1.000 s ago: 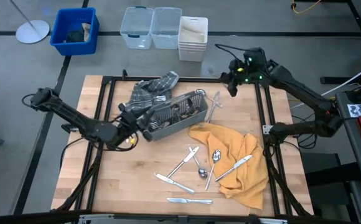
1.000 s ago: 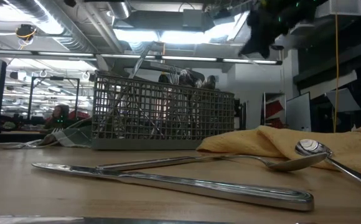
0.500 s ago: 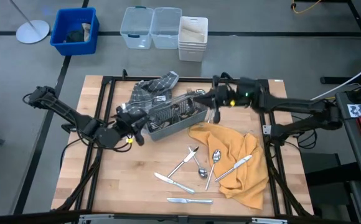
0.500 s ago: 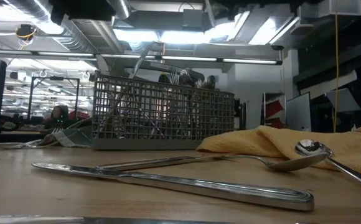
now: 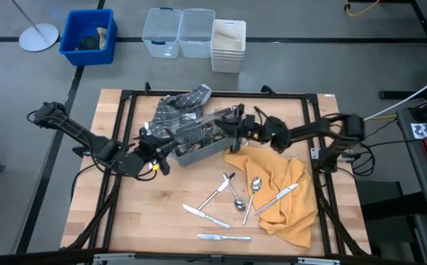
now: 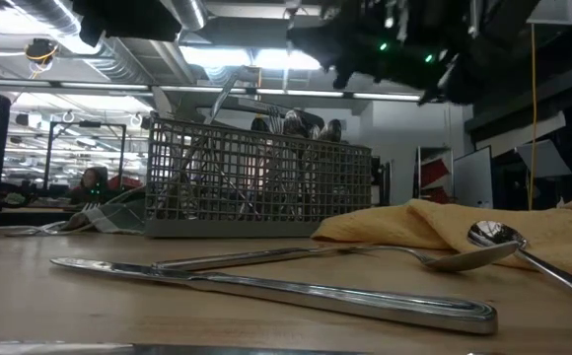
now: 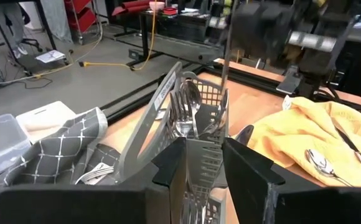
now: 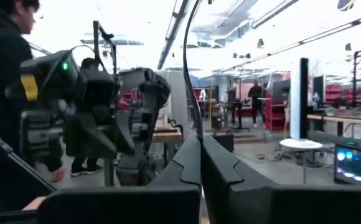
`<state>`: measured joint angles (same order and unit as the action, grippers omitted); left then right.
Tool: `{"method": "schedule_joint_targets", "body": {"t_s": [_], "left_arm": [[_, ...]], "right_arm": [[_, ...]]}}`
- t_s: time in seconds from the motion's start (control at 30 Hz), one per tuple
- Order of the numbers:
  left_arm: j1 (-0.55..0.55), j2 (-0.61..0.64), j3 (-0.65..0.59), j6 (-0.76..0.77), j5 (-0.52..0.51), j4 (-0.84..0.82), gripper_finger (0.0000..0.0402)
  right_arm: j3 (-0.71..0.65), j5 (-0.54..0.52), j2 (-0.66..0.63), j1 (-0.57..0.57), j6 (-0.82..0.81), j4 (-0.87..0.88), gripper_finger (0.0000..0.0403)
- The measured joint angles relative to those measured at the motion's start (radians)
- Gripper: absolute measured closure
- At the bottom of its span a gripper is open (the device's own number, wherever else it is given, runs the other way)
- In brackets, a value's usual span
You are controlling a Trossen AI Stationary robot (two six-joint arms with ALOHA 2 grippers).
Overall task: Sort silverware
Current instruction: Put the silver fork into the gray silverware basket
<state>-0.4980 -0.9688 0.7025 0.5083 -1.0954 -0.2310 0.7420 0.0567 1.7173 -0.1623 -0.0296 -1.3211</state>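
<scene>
The grey wire-mesh caddy (image 5: 202, 136) stands at the table's middle with several pieces of silverware in it, also seen in the left wrist view (image 7: 196, 112). My left gripper (image 5: 163, 146) is part open above its left end. My right gripper (image 5: 235, 124) is over the caddy's right end, shut on one slim piece of silverware (image 7: 226, 56). Several knives, forks and spoons lie flat on the wood (image 5: 224, 237) and on the yellow cloth (image 5: 280, 191). A spoon (image 6: 483, 237) and a knife (image 6: 266, 286) lie closest in the low view. My left gripper hovers above the caddy's left end with nothing between its two fingers (image 7: 168, 168), coming level from the table's left. The caddy's bottom rests on the table. My right gripper pinches a thin metal piece (image 8: 190, 74) that rises past its fingertips (image 8: 227, 165). It comes roughly level from the table's right. The piece stands upright above the caddy's compartments; which kind it is cannot be told.
A grey checked cloth (image 5: 180, 103) lies behind the caddy's left end. The yellow cloth covers the table's right near part. Clear bins (image 5: 178, 31) and a blue bin (image 5: 88, 35) stand on the floor beyond the far edge. A person (image 8: 6, 93) shows beyond the table.
My right gripper has swung from high over the table's far right corner toward the left, and now reaches level over the caddy's right end.
</scene>
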Motion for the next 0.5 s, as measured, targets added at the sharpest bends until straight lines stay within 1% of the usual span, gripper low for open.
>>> {"method": "schedule_joint_targets", "body": {"t_s": [0.2,0.4,0.5], "left_arm": [[0.000,-0.001,0.000,-0.001,0.000,-0.003,0.0306],[0.001,-0.001,0.000,0.006,0.000,-0.031,0.0306],[0.001,-0.001,0.000,0.007,0.000,-0.029,0.0306]], "right_arm": [[0.095,0.007,0.165,0.001,-0.053,-0.025,0.0402],[0.178,0.013,0.267,0.033,-0.068,-0.017,0.0402],[0.198,-0.007,0.299,0.048,-0.067,-0.014,0.0402]]}}
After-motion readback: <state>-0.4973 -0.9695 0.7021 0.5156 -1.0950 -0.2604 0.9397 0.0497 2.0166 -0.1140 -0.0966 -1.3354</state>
